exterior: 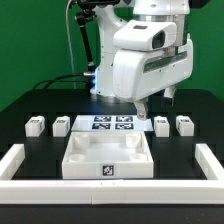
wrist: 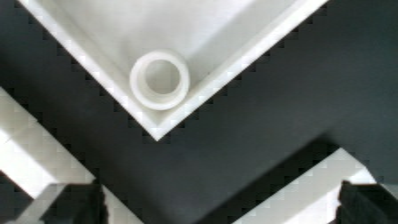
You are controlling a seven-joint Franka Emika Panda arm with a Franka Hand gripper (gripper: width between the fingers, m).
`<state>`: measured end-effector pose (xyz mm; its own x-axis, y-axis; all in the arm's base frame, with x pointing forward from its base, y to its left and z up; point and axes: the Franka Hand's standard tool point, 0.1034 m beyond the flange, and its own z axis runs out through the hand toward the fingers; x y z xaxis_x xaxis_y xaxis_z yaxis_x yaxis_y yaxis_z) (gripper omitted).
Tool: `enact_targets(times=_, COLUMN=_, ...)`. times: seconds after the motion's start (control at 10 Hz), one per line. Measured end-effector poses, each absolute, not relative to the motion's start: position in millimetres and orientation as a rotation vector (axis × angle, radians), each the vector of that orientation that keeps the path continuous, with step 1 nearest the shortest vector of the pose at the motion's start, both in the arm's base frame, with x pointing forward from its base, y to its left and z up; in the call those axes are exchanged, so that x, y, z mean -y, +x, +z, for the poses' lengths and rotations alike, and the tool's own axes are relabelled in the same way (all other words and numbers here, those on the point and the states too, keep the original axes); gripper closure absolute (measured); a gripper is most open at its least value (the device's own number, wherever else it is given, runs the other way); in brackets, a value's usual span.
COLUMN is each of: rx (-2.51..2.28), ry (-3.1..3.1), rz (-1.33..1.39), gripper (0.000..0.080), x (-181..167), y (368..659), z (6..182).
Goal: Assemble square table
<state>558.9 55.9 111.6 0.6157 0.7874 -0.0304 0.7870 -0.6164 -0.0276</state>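
The white square tabletop (exterior: 107,158) lies at the front middle with its raised rim up and a tag on its front edge. In the wrist view one corner of it (wrist: 214,40) shows, with a round socket (wrist: 157,78) in it. Two white legs (exterior: 37,125) (exterior: 62,125) lie on the exterior view's left. Two more (exterior: 162,125) (exterior: 184,125) lie on the right. My gripper (exterior: 142,104) (wrist: 214,205) hangs near the tabletop's front right corner. It is open and empty, with the dark fingertips (wrist: 64,205) wide apart.
The marker board (exterior: 112,123) lies flat behind the tabletop, between the leg pairs. A low white wall (exterior: 20,165) frames the workspace at the left, right and front. The table surface is black (exterior: 60,100). Cables run at the back left.
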Motion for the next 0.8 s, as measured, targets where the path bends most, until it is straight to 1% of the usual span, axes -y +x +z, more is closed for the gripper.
enact_targets(times=0.8, rx=1.371, ry=-2.813, rz=0.062, gripper=0.0150, x=-55.9, y=558.8, z=111.5)
